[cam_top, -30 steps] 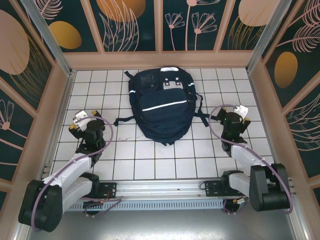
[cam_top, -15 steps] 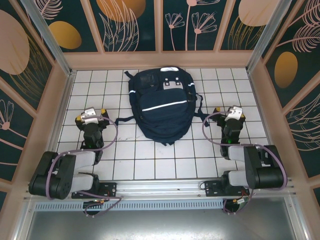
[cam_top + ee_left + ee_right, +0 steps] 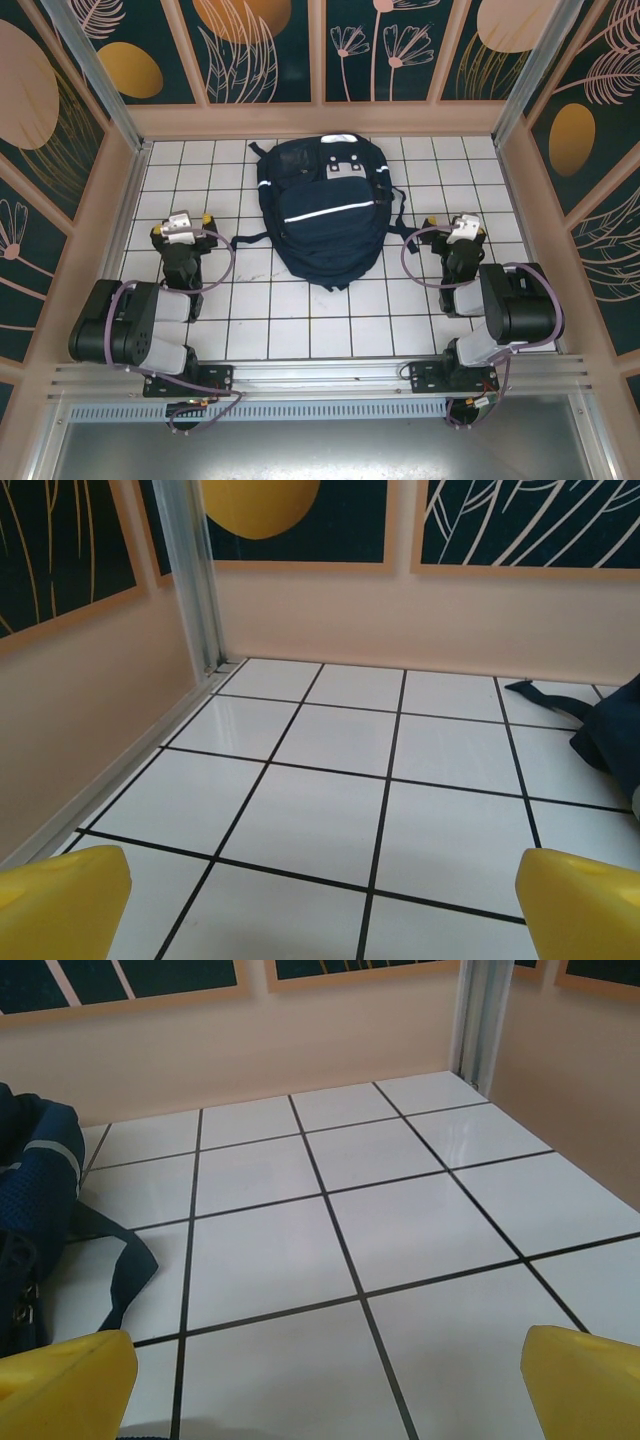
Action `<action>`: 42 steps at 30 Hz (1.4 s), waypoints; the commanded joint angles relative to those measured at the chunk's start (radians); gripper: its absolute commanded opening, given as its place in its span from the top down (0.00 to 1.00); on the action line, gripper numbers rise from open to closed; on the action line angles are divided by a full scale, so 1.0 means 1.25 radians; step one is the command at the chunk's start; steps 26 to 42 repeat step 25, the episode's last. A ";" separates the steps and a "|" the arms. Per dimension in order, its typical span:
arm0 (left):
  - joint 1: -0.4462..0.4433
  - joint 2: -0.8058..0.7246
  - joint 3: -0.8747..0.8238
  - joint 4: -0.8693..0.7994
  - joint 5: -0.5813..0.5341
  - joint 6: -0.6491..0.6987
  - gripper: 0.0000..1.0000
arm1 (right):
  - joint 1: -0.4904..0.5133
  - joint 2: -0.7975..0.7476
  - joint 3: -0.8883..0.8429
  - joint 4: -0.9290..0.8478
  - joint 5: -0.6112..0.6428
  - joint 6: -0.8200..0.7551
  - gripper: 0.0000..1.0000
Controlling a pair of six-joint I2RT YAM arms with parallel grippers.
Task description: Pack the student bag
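Top external: bag is lying flat on worktop, reachable from both sides; left hand and right hand are flanking it, spread, empty.

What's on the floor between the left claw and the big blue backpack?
Mostly bare white tiles, plus the backpack's loose dark strap, seen in the top view.

Top external: high above near edge, looking down on tiled table. Wrist views: low over tiles, facing rear wall. Shared: student bag edges.
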State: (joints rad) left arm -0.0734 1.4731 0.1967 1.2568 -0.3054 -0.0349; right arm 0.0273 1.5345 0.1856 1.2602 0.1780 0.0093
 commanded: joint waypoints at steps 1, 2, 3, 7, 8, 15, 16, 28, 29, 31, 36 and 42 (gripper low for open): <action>0.012 0.018 0.013 0.037 0.024 -0.028 0.02 | -0.016 0.004 0.017 0.033 -0.002 0.023 0.01; 0.013 0.035 0.012 0.050 0.019 -0.030 0.01 | -0.019 0.004 0.019 0.028 -0.005 0.026 0.01; 0.014 0.054 0.012 0.080 0.015 -0.034 0.01 | -0.019 0.004 0.018 0.027 -0.006 0.026 0.01; 0.039 0.038 0.023 0.026 0.040 -0.055 0.01 | -0.021 0.004 0.020 0.026 -0.007 0.027 0.01; 0.038 0.040 0.020 0.040 0.039 -0.054 0.01 | -0.020 0.004 0.020 0.026 -0.007 0.027 0.01; 0.038 0.038 0.018 0.041 0.044 -0.049 0.01 | -0.020 0.004 0.021 0.025 -0.008 0.027 0.01; 0.038 0.038 0.022 0.032 0.047 -0.049 0.01 | -0.020 0.004 0.020 0.025 -0.008 0.027 0.01; 0.038 0.040 0.025 0.030 0.054 -0.047 0.01 | -0.021 0.004 0.019 0.029 -0.010 0.026 0.01; 0.038 0.040 0.025 0.030 0.054 -0.047 0.01 | -0.021 0.004 0.019 0.029 -0.010 0.026 0.01; 0.038 0.040 0.025 0.030 0.054 -0.047 0.01 | -0.021 0.004 0.019 0.029 -0.010 0.026 0.01; 0.038 0.040 0.025 0.030 0.054 -0.047 0.01 | -0.021 0.004 0.019 0.029 -0.010 0.026 0.01; 0.038 0.040 0.025 0.030 0.054 -0.047 0.01 | -0.021 0.004 0.019 0.029 -0.010 0.026 0.01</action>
